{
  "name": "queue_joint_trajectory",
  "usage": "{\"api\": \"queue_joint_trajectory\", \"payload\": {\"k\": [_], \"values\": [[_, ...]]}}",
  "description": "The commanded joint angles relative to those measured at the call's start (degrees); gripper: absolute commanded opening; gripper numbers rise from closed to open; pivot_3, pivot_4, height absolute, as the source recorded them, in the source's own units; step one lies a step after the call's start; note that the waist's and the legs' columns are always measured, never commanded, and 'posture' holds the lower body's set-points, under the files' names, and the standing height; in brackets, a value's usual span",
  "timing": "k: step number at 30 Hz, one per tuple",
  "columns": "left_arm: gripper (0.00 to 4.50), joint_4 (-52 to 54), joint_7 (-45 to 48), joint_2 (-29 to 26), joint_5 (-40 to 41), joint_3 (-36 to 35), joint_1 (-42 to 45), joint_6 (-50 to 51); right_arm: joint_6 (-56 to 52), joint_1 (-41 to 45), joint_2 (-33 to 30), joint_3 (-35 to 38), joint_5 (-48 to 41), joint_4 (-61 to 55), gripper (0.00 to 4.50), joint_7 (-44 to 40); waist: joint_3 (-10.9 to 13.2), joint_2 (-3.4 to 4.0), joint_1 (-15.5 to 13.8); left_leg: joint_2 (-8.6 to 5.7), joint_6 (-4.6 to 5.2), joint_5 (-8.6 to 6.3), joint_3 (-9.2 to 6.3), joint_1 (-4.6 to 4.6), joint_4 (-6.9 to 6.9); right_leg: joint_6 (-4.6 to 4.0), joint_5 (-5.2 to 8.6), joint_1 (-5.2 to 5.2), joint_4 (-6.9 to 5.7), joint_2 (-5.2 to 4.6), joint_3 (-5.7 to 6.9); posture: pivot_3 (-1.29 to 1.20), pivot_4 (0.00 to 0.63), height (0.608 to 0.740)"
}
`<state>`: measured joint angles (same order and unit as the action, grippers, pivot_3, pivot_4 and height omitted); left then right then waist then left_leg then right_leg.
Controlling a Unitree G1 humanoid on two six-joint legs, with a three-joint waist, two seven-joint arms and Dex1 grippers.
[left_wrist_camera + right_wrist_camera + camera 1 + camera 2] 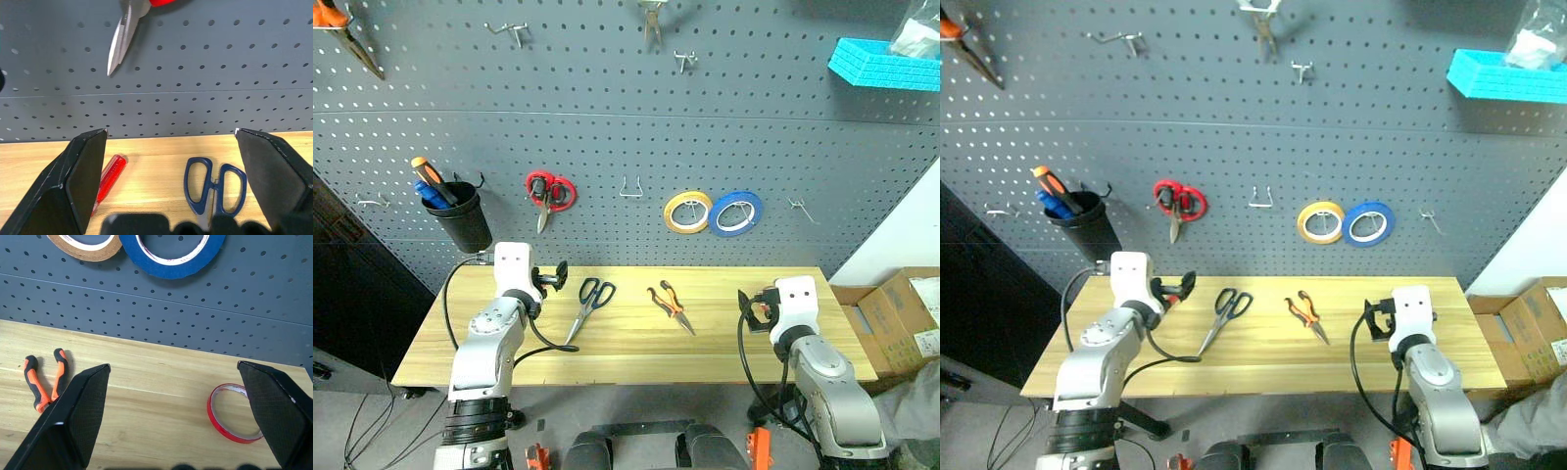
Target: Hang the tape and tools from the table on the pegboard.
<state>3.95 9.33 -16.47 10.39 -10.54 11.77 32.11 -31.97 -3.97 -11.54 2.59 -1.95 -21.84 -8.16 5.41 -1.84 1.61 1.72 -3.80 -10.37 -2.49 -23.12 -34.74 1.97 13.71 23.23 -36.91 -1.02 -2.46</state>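
Observation:
Blue-looped scissors (590,304) and orange-and-black pliers (671,305) lie mid-table on the light wooden table (626,352), below the dark grey pegboard (607,117). My left gripper (548,279) hovers open over the table's left end. Between and past its fingers (83,186) lie the red-handled screwdriver (110,176) and the scissors' loops (215,191). Over the right end my right gripper (751,308) stands open and empty. Ahead of it the red tape ring (234,413) lies flat beside one finger (274,416), with the pliers (46,379) further off.
On the pegboard hang red-looped scissors (548,193), a yellow roll (687,211), a blue roll (735,212), a black cup (462,223) with an orange-handled screwdriver, and bare wire hooks (628,188). A blue basket (881,64) sits at upper right. Cardboard boxes (901,313) stand right of the table.

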Motion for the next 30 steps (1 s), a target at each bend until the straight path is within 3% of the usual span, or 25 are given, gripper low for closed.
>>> {"api": "queue_joint_trajectory", "payload": {"k": [1,16,23,30], "values": [[4.47,2.4,0.4,-0.8,-0.3,0.5,0.7,0.1,0.0,0.6,-0.1,0.4,-0.2,-2.4,4.50,0.2,0.0,0.00,0.0,0.00,0.00,0.00,0.00,0.00,0.00,0.00,0.00,0.00,0.01,0.00,0.00,0.05,0.055,0.740],[4.47,4.3,0.6,0.0,0.4,0.7,-0.6,1.1,-1.0,-0.1,-0.7,0.2,0.2,-3.9,4.50,-0.4,0.2,0.02,-0.1,0.01,0.00,-0.01,0.00,-0.01,0.01,0.00,0.00,0.01,0.01,-0.01,0.00,0.04,0.089,0.740],[4.47,4.2,8.5,2.0,2.8,10.0,6.4,4.0,-1.4,2.8,-10.8,2.5,-2.2,0.7,4.50,-9.7,3.3,-0.01,-0.9,-0.06,0.00,-0.01,-0.04,-0.10,-0.16,0.00,0.00,0.05,0.02,-0.08,-0.01,0.03,0.181,0.740],[4.47,0.9,12.4,9.4,5.5,17.5,13.3,8.7,-0.4,10.0,-20.7,2.9,-3.6,10.9,4.50,-18.3,7.2,-0.07,-0.4,-0.06,0.14,0.03,-0.06,-0.72,-0.22,0.04,0.00,0.40,-0.01,-0.02,-0.02,-0.01,0.296,0.740]]}}
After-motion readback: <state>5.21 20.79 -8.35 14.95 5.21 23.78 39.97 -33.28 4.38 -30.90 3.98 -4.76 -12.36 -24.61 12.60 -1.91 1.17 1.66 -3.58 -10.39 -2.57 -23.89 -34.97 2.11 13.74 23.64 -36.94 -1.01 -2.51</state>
